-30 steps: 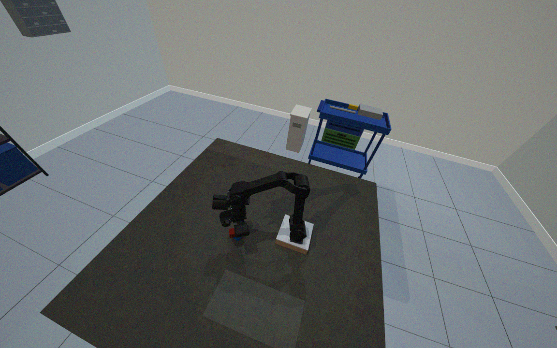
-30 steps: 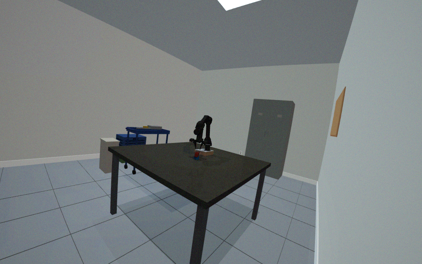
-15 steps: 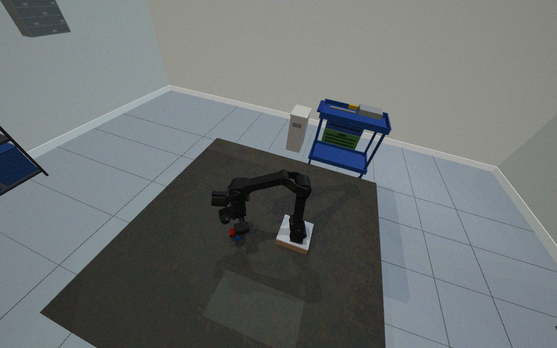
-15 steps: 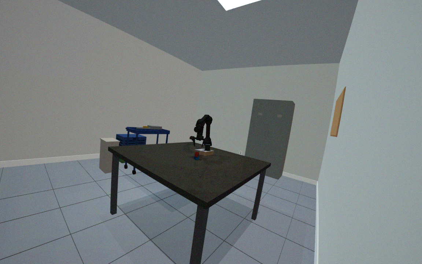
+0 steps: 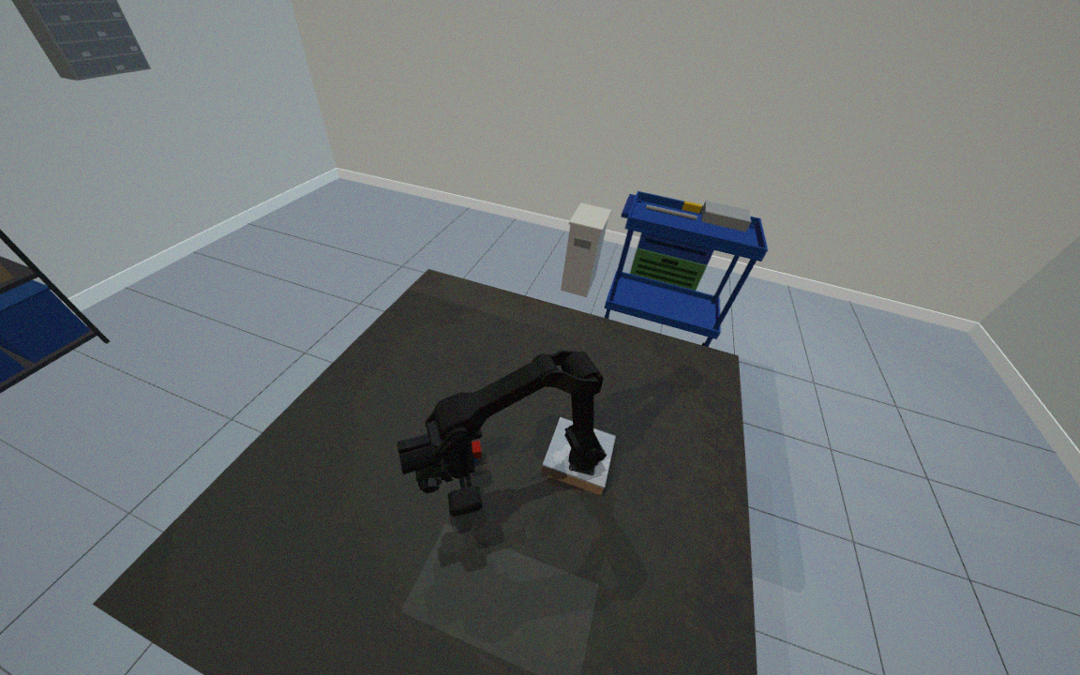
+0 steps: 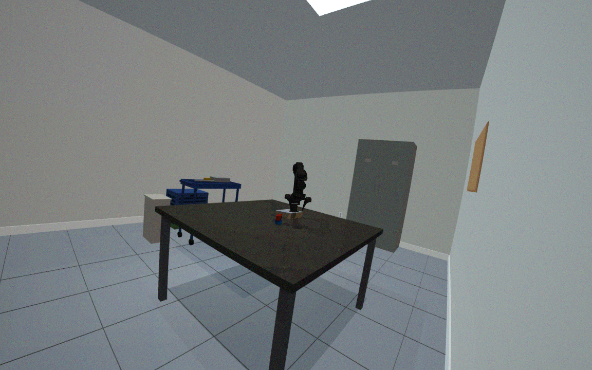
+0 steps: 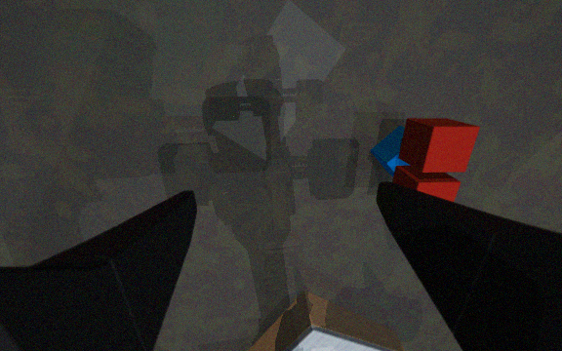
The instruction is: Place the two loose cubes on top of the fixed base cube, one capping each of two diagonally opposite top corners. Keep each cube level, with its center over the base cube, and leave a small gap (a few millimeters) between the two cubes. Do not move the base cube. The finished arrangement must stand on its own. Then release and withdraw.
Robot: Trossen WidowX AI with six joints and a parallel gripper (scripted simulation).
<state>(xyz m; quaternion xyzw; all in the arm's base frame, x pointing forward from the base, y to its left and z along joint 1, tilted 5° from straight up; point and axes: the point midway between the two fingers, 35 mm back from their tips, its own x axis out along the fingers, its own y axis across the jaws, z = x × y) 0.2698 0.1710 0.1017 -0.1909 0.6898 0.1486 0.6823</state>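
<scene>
In the wrist view the black parallel-jaw gripper (image 7: 286,195) stood with jaws spread wide, holding nothing. Beyond its right finger, right of centre, two red cubes (image 7: 438,145) sat atop the blue base cube (image 7: 389,150) on the dark counter (image 7: 66,122).

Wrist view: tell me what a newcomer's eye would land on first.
The two red cubes stand out at right against the dark table, stacked on a blue base cube that peeks out on their left. Next come the black fingers of the open pincer, spread wide across the bottom with nothing between them; the lower red cube sits just beyond the right fingertip.
</scene>
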